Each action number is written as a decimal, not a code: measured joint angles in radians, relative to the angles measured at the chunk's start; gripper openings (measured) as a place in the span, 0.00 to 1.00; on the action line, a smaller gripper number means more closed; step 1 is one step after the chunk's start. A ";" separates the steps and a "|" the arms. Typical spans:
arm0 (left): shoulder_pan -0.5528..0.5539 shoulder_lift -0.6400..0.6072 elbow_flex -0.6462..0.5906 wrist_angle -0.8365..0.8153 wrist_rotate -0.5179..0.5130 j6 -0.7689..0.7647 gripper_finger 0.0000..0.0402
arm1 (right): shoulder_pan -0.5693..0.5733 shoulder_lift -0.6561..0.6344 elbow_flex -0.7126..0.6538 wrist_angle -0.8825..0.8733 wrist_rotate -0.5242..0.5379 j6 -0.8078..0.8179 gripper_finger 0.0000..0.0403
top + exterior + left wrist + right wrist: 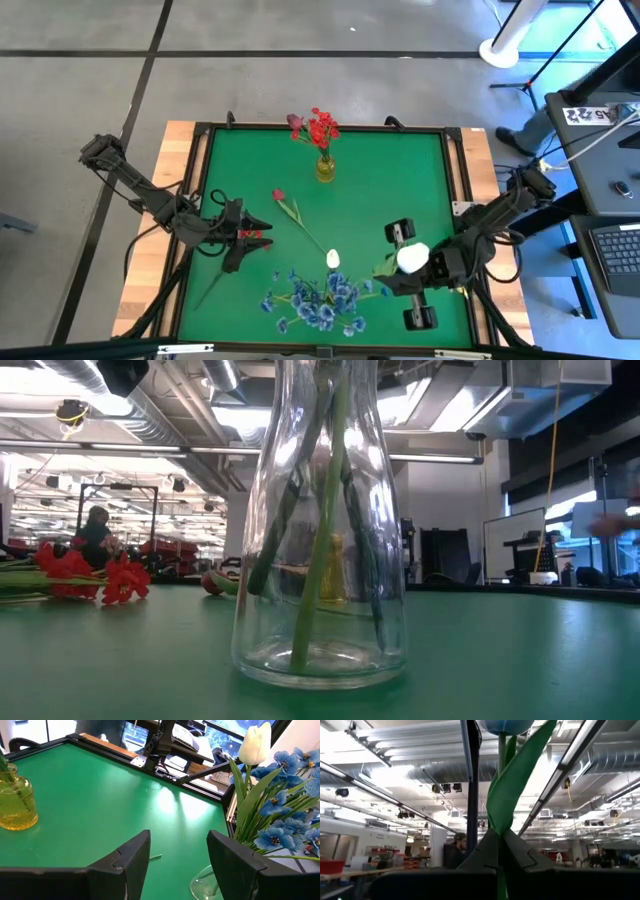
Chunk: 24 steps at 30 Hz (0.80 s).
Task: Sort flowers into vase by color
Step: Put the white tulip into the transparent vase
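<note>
A clear glass vase (pixel 320 560) stands near the table's front edge with blue flowers (pixel 315 300) and a white bud (pixel 333 259) in it. At the far middle, a yellow vase (pixel 324 167) holds red flowers (pixel 320 128). A pink rosebud flower (pixel 290 208) lies flat on the green table. A red flower (pixel 90 578) also lies flat there, with my left gripper (pixel 258 235) open over its head. My right gripper (pixel 425 262) is at the right, shut on a white flower (pixel 412 257). My right gripper pinches the white flower's green stem, where its leaf starts (pixel 501 820), between its two shut fingers. The fingers slant upward, and the stem runs on past them with the head (pixel 505 725) uppermost. The flower is lifted clear of the table.
A black frame (pixel 455 180) rims the green table, with wooden boards outside it. A desk with a keyboard (pixel 620 250) stands off the table's right side. A person (pixel 95 532) shows far back in the room.
</note>
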 joint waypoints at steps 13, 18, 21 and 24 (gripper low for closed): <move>0.000 0.000 0.000 -0.007 0.000 0.001 0.48 | -0.111 0.001 0.078 -0.074 -0.113 0.071 0.01; 0.000 0.001 0.000 -0.013 0.000 0.001 0.48 | -0.146 0.007 0.090 -0.157 -0.136 0.158 0.01; 0.001 0.001 0.000 -0.018 0.000 0.002 0.48 | -0.158 0.038 0.091 -0.163 -0.138 0.204 0.01; 0.001 0.001 0.000 -0.022 0.000 0.002 0.48 | -0.170 0.083 0.091 -0.167 -0.137 0.211 0.01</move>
